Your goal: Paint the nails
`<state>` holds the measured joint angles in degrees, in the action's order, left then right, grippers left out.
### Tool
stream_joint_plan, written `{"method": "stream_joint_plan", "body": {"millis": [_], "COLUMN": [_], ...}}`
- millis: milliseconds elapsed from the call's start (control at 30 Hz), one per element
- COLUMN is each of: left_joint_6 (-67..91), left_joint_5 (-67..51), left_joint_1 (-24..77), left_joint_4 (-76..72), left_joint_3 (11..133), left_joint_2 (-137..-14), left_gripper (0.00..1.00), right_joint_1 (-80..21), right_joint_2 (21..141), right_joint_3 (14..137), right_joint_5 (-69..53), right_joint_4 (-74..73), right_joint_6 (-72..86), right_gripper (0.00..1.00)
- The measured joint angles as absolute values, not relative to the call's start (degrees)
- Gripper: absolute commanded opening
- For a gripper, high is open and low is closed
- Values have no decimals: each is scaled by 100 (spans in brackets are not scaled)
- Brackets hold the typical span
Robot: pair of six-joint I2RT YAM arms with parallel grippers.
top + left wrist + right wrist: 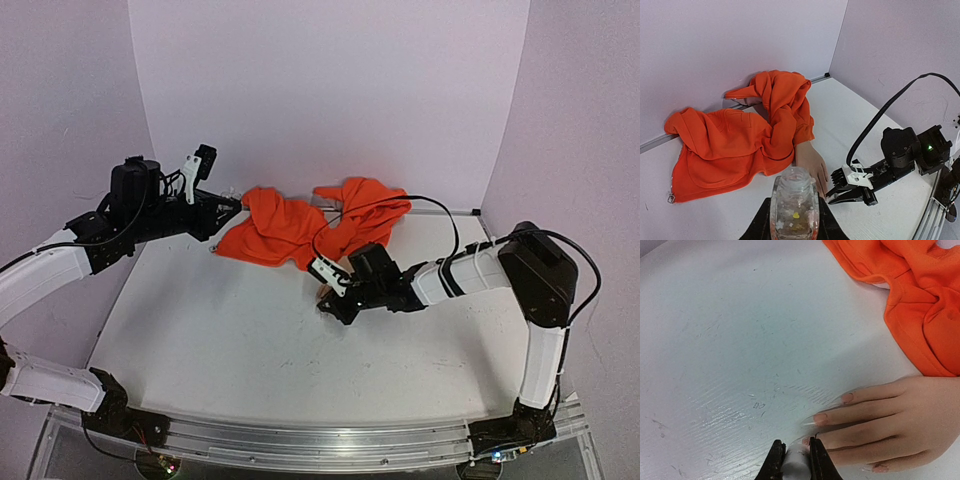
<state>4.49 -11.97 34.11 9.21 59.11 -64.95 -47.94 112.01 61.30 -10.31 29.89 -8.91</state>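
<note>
Pale nails [820, 417] lie just beside the right gripper [795, 446], clamped on a whitish cylinder [794, 463].

White table [250, 340], its surface finely scratched and scuffed. A crumpled orange garment [290, 225] lies in a heap along the far edge, close to the back wall. A flesh-coloured mannequin hand [900, 415] emerges from one cuff of the garment and rests palm down on the tabletop, fingers extended. Its nails [847, 398] are pale pink and glossy.
</note>
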Motion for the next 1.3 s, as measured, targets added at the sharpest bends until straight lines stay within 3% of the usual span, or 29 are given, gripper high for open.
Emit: {"method": "stream_joint_plan", "body": {"millis": [1300], "left_joint_6": [449], "left_joint_5": [-1210], "left_joint_1": [3411], "left_joint_4": [921], "left_joint_3": [5911], "left_joint_2": [-6495], "left_gripper": [0], "right_joint_1": [-4794], "right_joint_2": [11209], "right_joint_3": [6132], "right_joint_5": [-766], "right_joint_4": [3065], "right_joint_6": [-864], "right_gripper": [0]}}
